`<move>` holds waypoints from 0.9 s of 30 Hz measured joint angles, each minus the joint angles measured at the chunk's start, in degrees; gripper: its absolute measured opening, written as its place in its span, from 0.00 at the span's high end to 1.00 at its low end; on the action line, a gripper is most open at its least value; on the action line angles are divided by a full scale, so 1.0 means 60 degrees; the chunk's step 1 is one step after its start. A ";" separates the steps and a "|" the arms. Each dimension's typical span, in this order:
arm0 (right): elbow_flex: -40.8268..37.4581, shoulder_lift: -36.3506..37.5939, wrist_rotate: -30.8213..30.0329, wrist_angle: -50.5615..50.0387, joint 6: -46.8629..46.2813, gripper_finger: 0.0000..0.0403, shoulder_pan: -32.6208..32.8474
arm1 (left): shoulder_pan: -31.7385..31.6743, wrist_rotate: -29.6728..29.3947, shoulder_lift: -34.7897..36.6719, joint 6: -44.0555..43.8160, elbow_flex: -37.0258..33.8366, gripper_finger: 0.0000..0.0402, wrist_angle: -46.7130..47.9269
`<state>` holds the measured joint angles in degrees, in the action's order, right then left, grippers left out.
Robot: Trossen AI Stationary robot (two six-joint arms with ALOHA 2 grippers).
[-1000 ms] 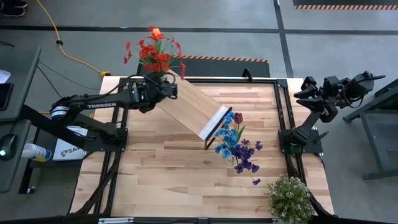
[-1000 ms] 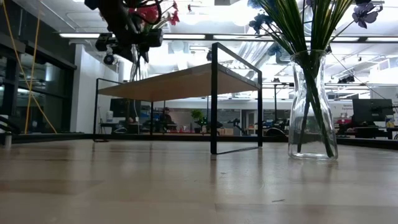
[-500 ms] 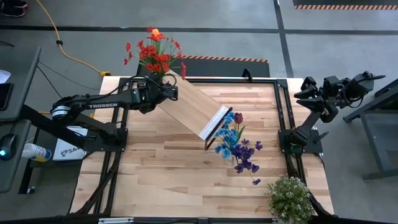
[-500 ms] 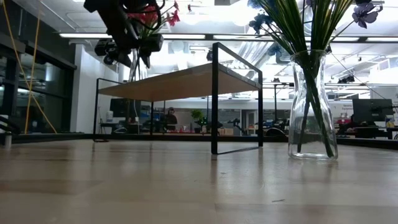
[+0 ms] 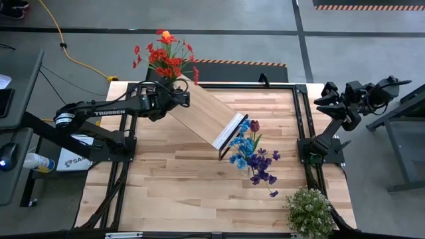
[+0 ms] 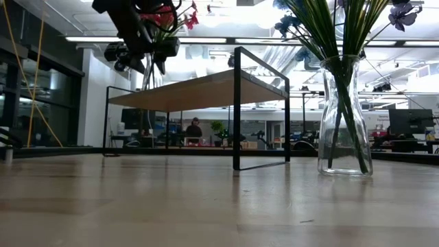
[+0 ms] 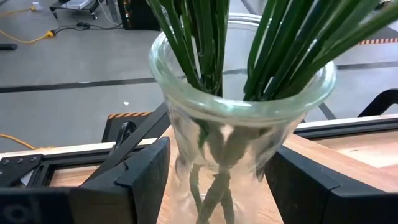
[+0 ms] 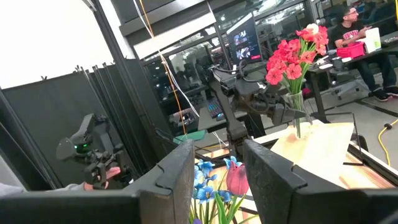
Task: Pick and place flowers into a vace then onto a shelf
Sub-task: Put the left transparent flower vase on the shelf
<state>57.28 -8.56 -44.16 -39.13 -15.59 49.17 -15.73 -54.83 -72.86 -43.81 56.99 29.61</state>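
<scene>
the flowers (image 5: 166,56), red and orange, are stood in a glass vase (image 7: 239,130) that stands between the opened fingers of the left gripper (image 5: 174,93) at the far end of the shelf (image 5: 206,114). placement onto the shelf is judged to be done. the right gripper (image 8: 217,171) is parked off the table's right edge, fingers mostly closed.

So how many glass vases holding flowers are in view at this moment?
2. One vase with red and orange flowers has been released by the left gripper at the shelf's far end. The other vase, holding blue and purple flowers, stands on the table beside the shelf.
</scene>
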 joint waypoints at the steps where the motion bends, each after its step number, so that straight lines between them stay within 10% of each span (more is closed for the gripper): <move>1: 0.0000 0.0000 0.0000 0.0000 0.0001 0.68 0.0000 | 0.0000 0.0000 0.0000 0.0000 0.0000 0.30 -0.0001; 10: 0.0000 0.0000 0.0000 -0.0004 0.0000 0.68 0.0000 | 0.0000 -0.0067 0.0000 0.0124 0.0000 0.27 -0.0340; 19: 0.0000 0.0000 0.0000 -0.0004 -0.0004 0.68 0.0000 | 0.0000 -0.0066 0.0004 0.0577 0.0000 0.02 -0.0486; 27: -0.0001 0.0000 -0.0002 -0.0001 -0.0139 0.68 -0.0001 | 0.0000 0.0250 0.0011 0.0579 0.0000 0.08 -0.0474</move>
<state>57.27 -8.56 -44.17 -39.14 -16.43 49.16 -15.73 -53.33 -72.79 -40.34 56.99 26.76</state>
